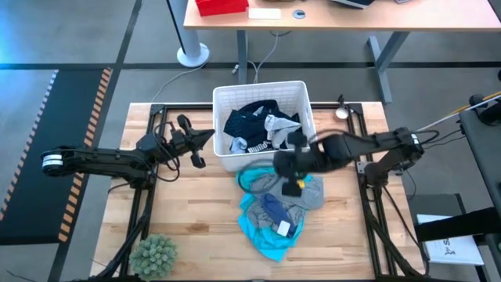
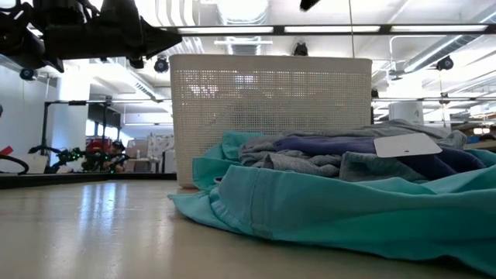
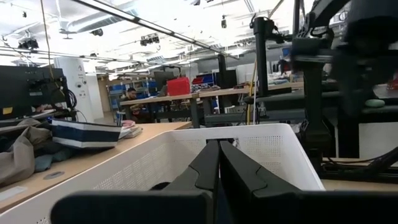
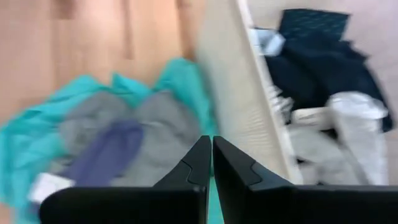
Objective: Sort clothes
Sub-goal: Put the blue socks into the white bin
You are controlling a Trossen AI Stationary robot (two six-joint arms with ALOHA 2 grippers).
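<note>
my right gripper [image 4: 210, 152] is pressed together on nothing, hovering over the turquoise garment [image 1: 262, 227] pile beside the white basket [image 1: 262, 94]. left gripper [image 3: 217, 162] pressed together too, by the basket's other side.

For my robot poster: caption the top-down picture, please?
Right gripper shut above turquoise and grey clothes beside the white basket.

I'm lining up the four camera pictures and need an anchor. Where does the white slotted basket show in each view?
High view: white basket at upper centre of the table, dark clothes inside.
Low view: its slotted wall stands centre, behind the turquoise garment.
Left wrist view: its rim and inner wall lie just beyond the shut jaws.
Right wrist view: its wall runs between the pile and the binned clothes.
Shared landmark: the turquoise garment beside the basket, absent from the left wrist view.
</note>
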